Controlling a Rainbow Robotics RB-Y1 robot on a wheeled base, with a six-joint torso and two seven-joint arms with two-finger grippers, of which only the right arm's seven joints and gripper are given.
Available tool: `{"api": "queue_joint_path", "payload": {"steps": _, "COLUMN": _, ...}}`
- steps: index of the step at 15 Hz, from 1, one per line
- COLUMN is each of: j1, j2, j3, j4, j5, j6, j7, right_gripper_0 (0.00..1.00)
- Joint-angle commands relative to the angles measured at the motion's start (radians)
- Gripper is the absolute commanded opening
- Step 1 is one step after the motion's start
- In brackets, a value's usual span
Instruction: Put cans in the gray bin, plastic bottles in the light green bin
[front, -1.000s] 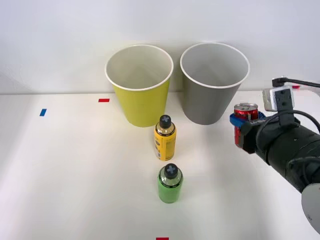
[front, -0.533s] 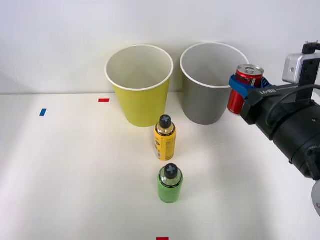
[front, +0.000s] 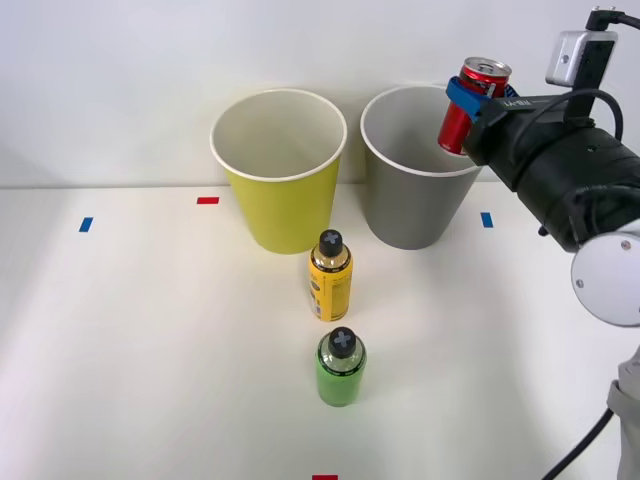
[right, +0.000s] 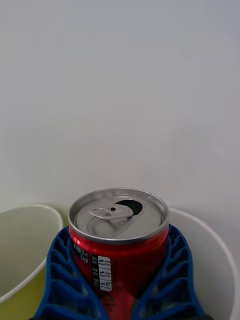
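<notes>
My right gripper (front: 468, 102) is shut on the red can (front: 470, 104), holding it tilted in the air over the right part of the gray bin's (front: 415, 205) white rim. From the wrist, the can (right: 119, 239) sits between the blue ribbed fingers (right: 62, 280), its opened silver top facing up, with the gray bin's rim (right: 222, 250) just beyond it. The light green bin (front: 283, 205) stands left of the gray one. A yellow-labelled plastic bottle (front: 330, 276) and a bright green one (front: 341, 368) stand upright on the table in front of the bins.
The white table (front: 150, 350) carries small tape marks: blue (front: 86, 224), red (front: 207, 200), blue (front: 487, 219) and red (front: 325, 477) at the front edge. A plain white wall rises right behind the bins. My black arm (front: 570, 170) reaches in from the right.
My right gripper has lifted the red can from lower in the air at the right, carrying it up and leftward to above the gray bin's rim. The bottles and bins have not moved.
</notes>
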Motion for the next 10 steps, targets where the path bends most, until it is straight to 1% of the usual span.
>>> {"api": "queue_joint_path", "payload": {"steps": 1, "j1": -0.115, "j2": -0.005, "j3": -0.006, "j4": 0.177, "j5": -0.011, "j6": -0.082, "j7": 0.008, "right_gripper_0": 0.0}}
{"api": "queue_joint_path", "payload": {"steps": 2, "j1": -0.15, "j2": -0.014, "j3": -0.006, "j4": 0.228, "j5": -0.01, "j6": -0.085, "j7": 0.01, "right_gripper_0": 0.0}}
{"api": "queue_joint_path", "payload": {"steps": 4, "j1": -0.182, "j2": -0.015, "j3": -0.004, "j4": 0.268, "j5": -0.01, "j6": -0.085, "j7": 0.011, "right_gripper_0": 0.0}}
{"api": "queue_joint_path", "payload": {"steps": 6, "j1": -0.227, "j2": -0.032, "j3": 0.016, "j4": 0.324, "j5": -0.01, "j6": -0.086, "j7": 0.013, "right_gripper_0": 0.0}}
{"api": "queue_joint_path", "payload": {"steps": 10, "j1": -0.244, "j2": -0.043, "j3": 0.073, "j4": 0.424, "j5": 0.001, "j6": -0.214, "j7": 0.03, "right_gripper_0": 0.0}}
